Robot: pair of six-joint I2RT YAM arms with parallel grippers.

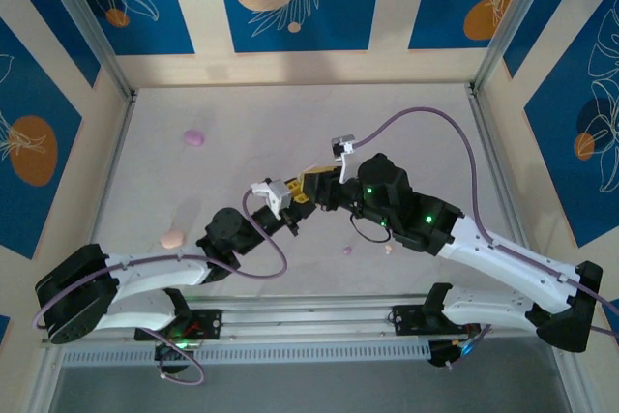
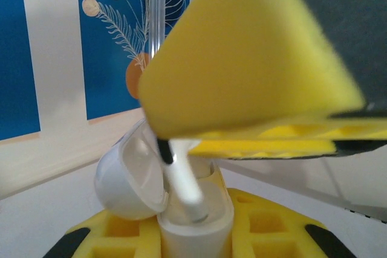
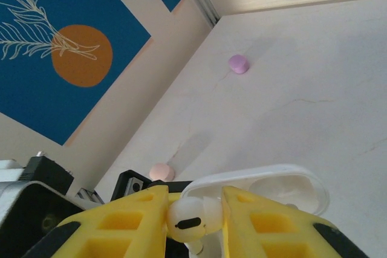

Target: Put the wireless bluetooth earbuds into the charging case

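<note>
A white charging case stands upright between my left gripper's yellow fingers, which are shut on its body. Its lid hangs open to the left. My right gripper is shut on a white earbud, gripping its head from both sides. The earbud's stem slants down into the case's open mouth, its tip inside a socket. The open lid lies just behind the right fingers. In the top view the left gripper and right gripper meet at mid table.
A purple pebble case lies at the far left and a pink one near the left arm. A tiny purple bud and a pale one lie loose under the right arm. Walls enclose the table.
</note>
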